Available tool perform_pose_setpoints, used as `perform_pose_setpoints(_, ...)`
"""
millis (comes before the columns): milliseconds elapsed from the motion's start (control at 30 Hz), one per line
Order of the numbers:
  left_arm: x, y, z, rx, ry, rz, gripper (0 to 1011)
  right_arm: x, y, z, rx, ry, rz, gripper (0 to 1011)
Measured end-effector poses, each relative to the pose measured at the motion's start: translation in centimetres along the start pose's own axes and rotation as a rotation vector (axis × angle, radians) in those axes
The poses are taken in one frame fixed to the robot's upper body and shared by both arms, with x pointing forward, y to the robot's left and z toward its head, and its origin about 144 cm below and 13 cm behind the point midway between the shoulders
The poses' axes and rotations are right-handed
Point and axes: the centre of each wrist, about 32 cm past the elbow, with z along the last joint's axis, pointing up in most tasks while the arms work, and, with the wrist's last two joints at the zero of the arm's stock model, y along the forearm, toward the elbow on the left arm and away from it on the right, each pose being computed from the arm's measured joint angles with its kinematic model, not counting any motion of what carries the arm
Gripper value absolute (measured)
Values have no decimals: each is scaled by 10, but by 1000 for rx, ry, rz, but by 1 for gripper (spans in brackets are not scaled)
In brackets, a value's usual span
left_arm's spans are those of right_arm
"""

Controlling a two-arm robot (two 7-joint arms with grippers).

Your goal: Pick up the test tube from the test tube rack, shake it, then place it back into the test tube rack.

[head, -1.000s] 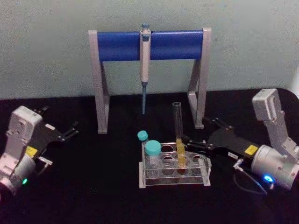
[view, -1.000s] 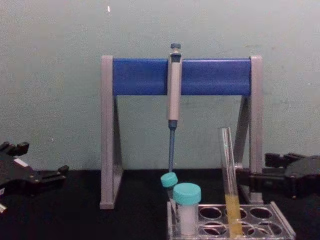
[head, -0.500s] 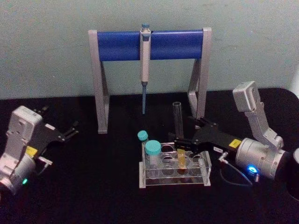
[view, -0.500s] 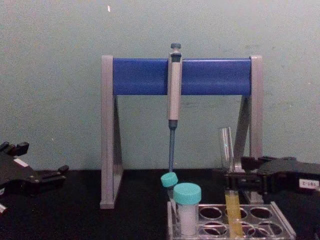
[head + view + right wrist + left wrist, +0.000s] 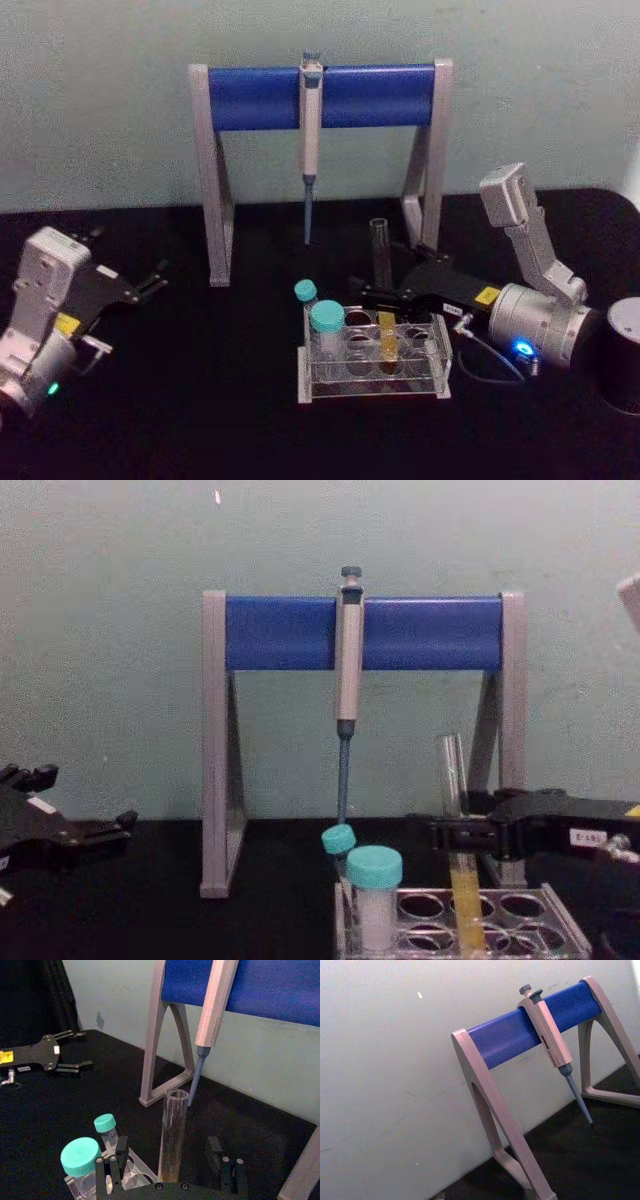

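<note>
Tube upright in rack | right end effector apart, straddling tube mid-height | left end effector parked, apart | glass likely light, slick, fragile: grip gently above liquid, below rim.

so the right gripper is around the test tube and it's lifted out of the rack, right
No: the chest view shows the test tube standing in the test tube rack, not lifted. The right gripper is around it, open; the left gripper rests far left.
</note>
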Motion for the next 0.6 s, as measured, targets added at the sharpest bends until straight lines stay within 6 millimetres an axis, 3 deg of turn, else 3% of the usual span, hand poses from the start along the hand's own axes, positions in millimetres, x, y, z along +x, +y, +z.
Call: perform_pose_setpoints(600, 0, 0, 0, 0, 0, 0, 1009, 0, 2, 0, 3, -1, 3, 984)
